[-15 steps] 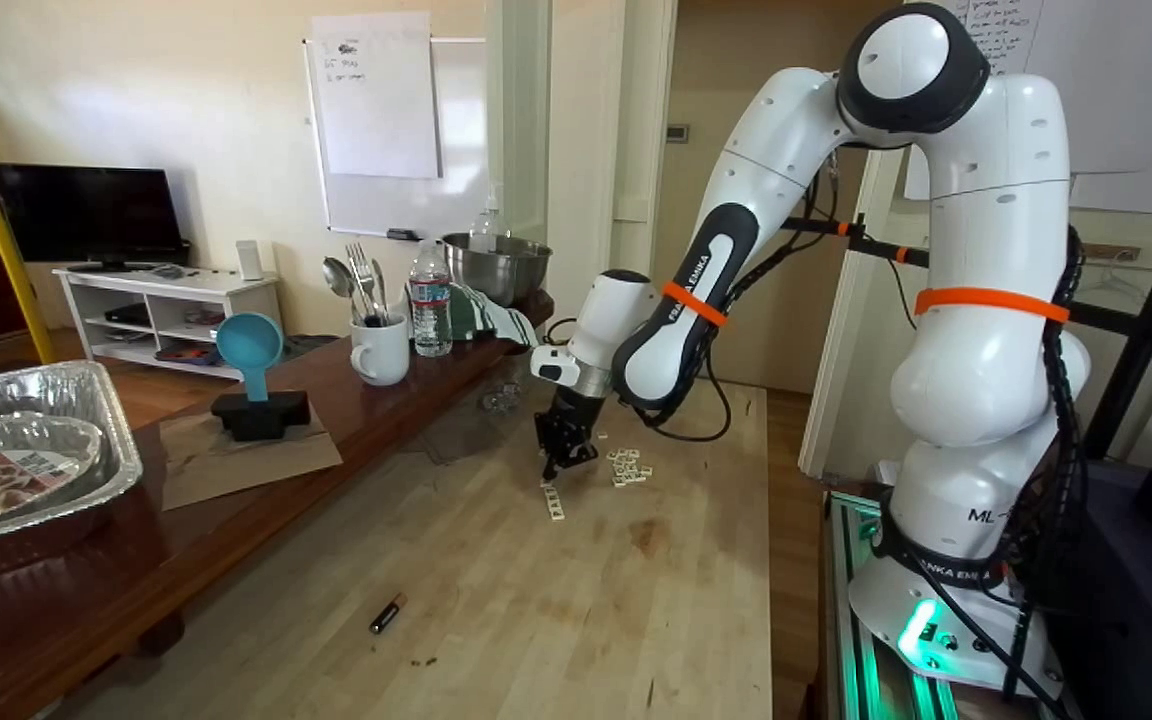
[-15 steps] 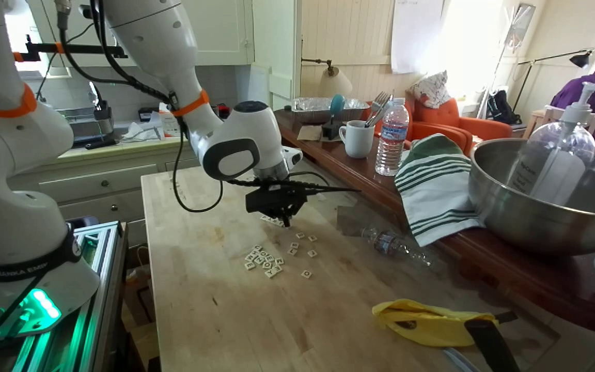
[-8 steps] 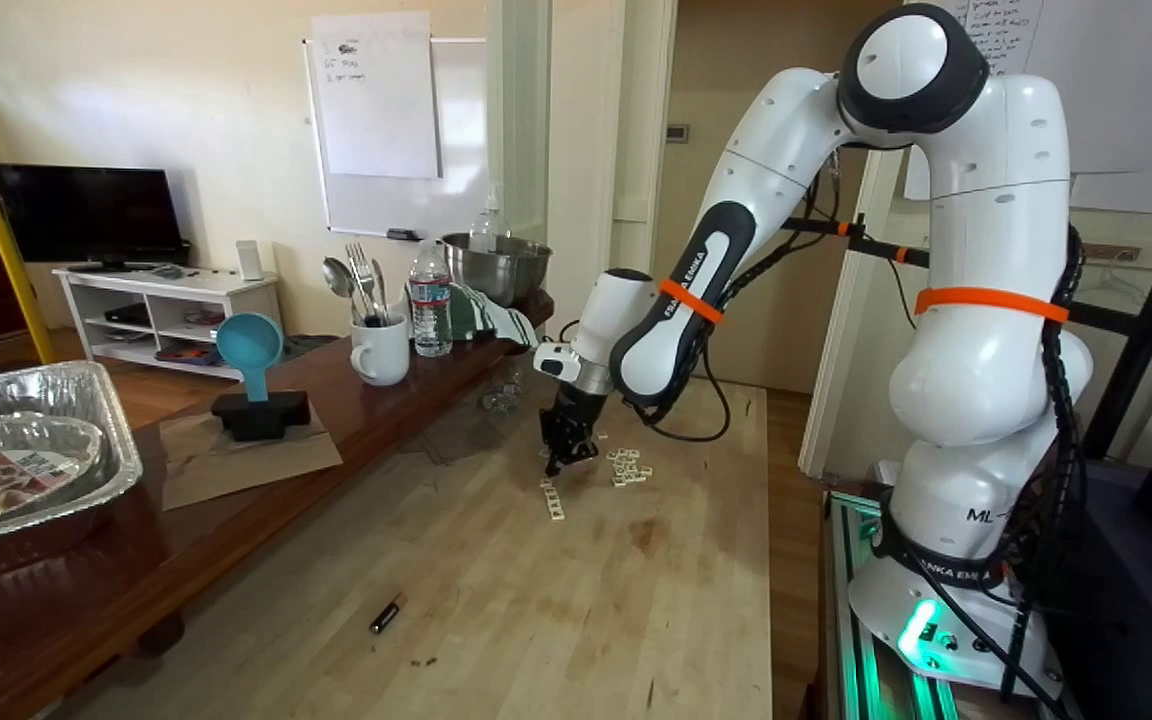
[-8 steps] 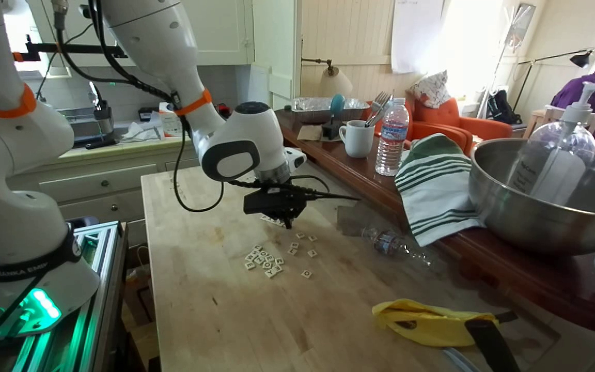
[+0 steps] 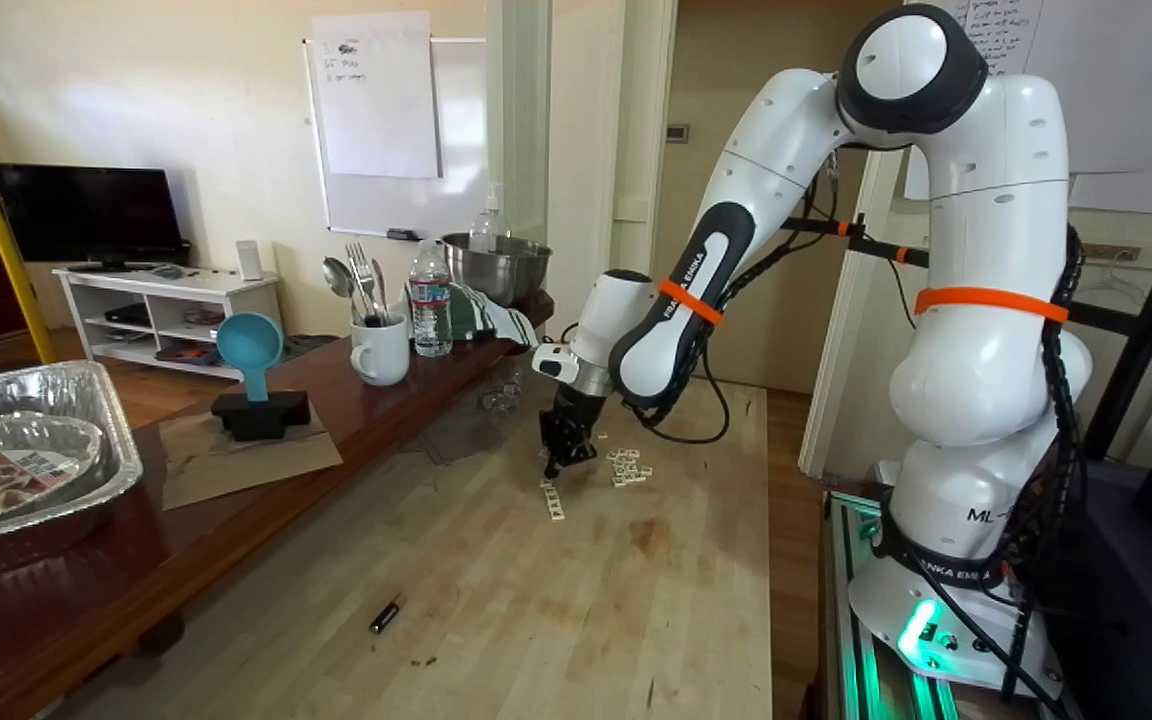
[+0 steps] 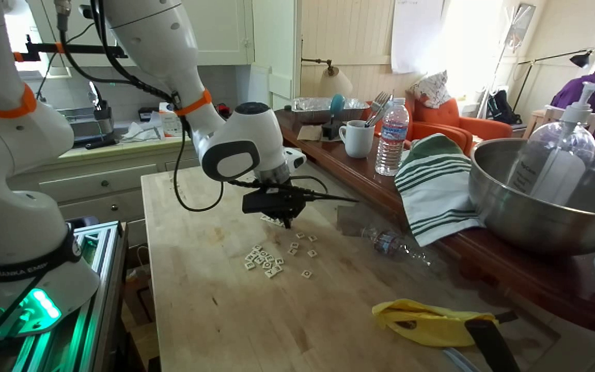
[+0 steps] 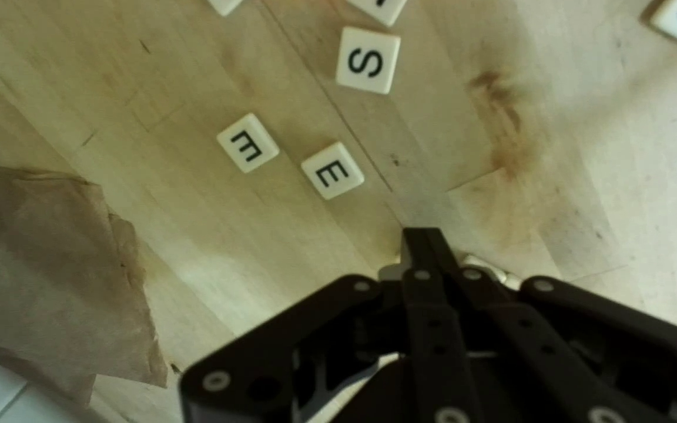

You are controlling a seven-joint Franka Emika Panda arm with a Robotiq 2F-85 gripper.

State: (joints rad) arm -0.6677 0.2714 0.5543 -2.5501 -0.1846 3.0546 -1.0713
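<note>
Pinched narrow, seemingly empty though darkly seen: black metal two-fingered gripper [image 7: 424, 239] | flat near gripper: square cream plastic E tile [image 7: 332, 170] | should handle light, stiff, slick; grasp by opposite edges

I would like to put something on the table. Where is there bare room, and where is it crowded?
The table is bare between the tile row and the battery, and, in an exterior view, between the loose tiles and the yellow item. It is crowded near the shut gripper, with the tile row, loose tiles and tile pile.
</note>
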